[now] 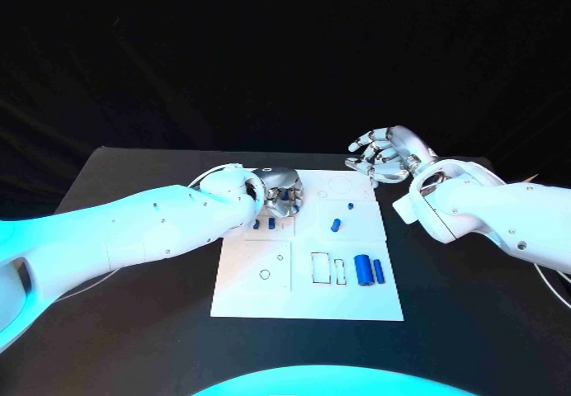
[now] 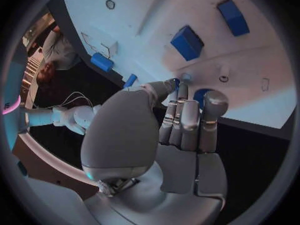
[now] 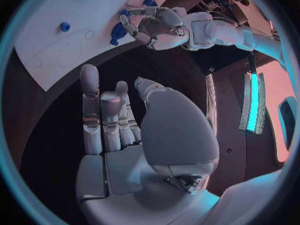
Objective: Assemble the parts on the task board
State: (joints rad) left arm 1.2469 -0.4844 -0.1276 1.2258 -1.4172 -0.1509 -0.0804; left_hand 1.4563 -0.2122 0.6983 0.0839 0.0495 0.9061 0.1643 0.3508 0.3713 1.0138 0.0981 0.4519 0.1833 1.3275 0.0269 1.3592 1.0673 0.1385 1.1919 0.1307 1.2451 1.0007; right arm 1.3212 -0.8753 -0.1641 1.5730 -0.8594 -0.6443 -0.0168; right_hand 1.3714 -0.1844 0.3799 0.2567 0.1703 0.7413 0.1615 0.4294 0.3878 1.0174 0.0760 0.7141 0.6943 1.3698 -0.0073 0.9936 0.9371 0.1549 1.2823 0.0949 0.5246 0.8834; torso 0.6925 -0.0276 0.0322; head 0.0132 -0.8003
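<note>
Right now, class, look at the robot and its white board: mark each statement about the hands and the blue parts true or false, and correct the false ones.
1. The left hand is over the task board. True.
2. The right hand grips a blue part. False: it holds nothing, its fingers apart, by the board's far right corner.
3. Two blue parts lie side by side near the board's right edge. True.
4. The task board lies on a white table. False: the table is black.
5. A small blue part lies alone near the board's middle. True.
</note>
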